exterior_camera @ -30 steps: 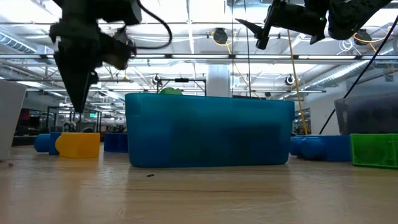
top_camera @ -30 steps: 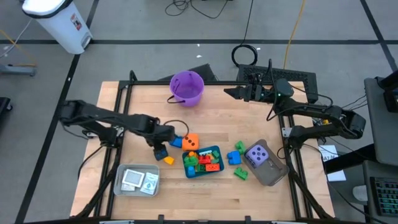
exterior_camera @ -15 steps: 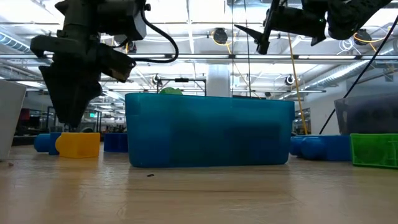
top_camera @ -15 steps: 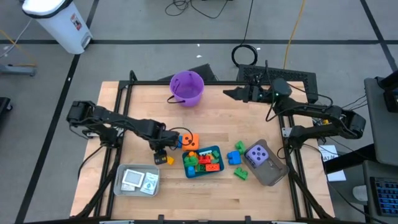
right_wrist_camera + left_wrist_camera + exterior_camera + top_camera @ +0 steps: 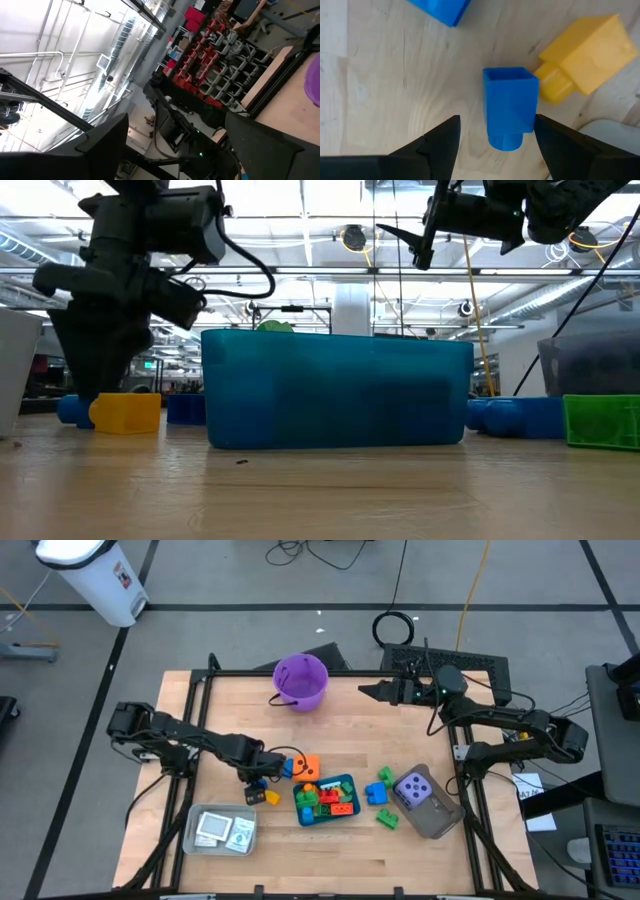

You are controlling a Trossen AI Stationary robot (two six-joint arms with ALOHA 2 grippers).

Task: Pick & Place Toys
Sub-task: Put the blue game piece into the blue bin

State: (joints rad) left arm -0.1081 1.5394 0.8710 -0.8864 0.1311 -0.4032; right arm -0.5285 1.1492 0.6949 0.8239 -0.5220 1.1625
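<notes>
**Left gripper spread over a blue brick**

We see the left gripper (image 5: 492, 132) low over the table (image 5: 350, 860), fingers apart and straddling a small blue brick (image 5: 510, 107) without touching it. A yellow brick (image 5: 582, 60) lies just beside. The teal tray (image 5: 347, 783) holds more bricks nearby. The right gripper (image 5: 363, 690) waits open, raised near the purple bucket (image 5: 300, 681).

Two dark pincer fingers (image 5: 260, 145) spread wide — beyond, red-stocked shelving (image 5: 215, 55), purple bucket's edge (image 5: 313, 87).
</notes>
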